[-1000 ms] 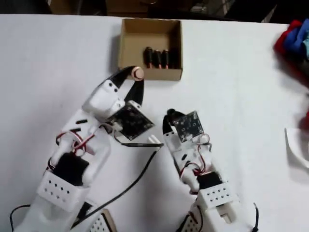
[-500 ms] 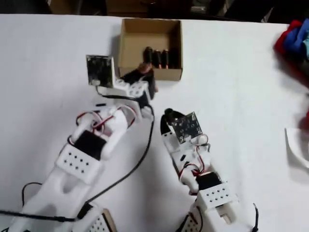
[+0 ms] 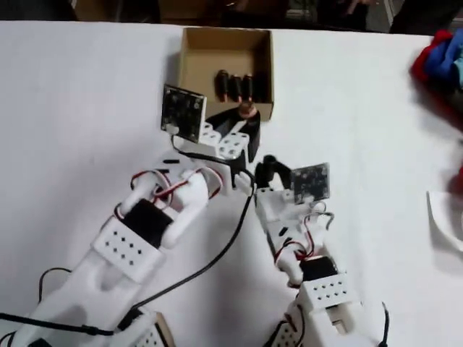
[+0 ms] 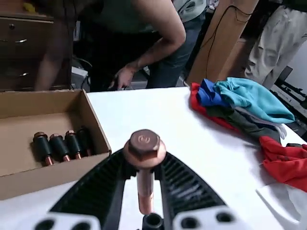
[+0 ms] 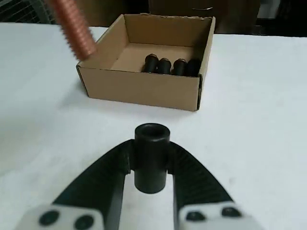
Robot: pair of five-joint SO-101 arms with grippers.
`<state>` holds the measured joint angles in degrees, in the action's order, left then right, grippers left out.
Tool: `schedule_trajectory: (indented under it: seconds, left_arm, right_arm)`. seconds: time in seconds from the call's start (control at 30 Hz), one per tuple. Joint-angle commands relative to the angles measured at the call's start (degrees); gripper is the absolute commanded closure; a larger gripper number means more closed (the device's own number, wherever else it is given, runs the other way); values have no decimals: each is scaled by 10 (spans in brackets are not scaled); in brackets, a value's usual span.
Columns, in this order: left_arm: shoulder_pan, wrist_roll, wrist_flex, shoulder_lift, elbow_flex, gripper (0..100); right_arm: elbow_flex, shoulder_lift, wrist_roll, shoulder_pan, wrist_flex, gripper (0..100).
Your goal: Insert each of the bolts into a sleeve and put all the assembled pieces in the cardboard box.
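Snugly, left jaws gripping bolt (image 4: 144, 165); right jaws, sleeve (image 5: 151, 158)

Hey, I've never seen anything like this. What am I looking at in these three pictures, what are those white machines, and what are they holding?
These are two small robot arms at a white table. One picture looks down from above. The other two come from cameras mounted on each arm's wrist, so you see that arm's black fingers up close.

The left gripper is clamped on a copper-coloured bolt, just below its head. The right gripper holds a black sleeve with its open end up. From above, the two grippers sit close together in front of a cardboard box.

Inside the box lies a row of finished pieces, bolts already in sleeves. A pile of red and blue cloth lies at the table's right edge.
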<state>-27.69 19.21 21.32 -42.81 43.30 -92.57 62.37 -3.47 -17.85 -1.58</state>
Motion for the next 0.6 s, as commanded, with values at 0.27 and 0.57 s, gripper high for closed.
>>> schedule_trajectory:
  seconds: [0.27,0.57]
  left_arm:
    - [-5,6,-4,0,-24,974]
    - [-7,6,0,0,-24,974]
  right_arm:
    - [10,79,38,-28,8,975]
    - [-21,288,38,-32,150,975]
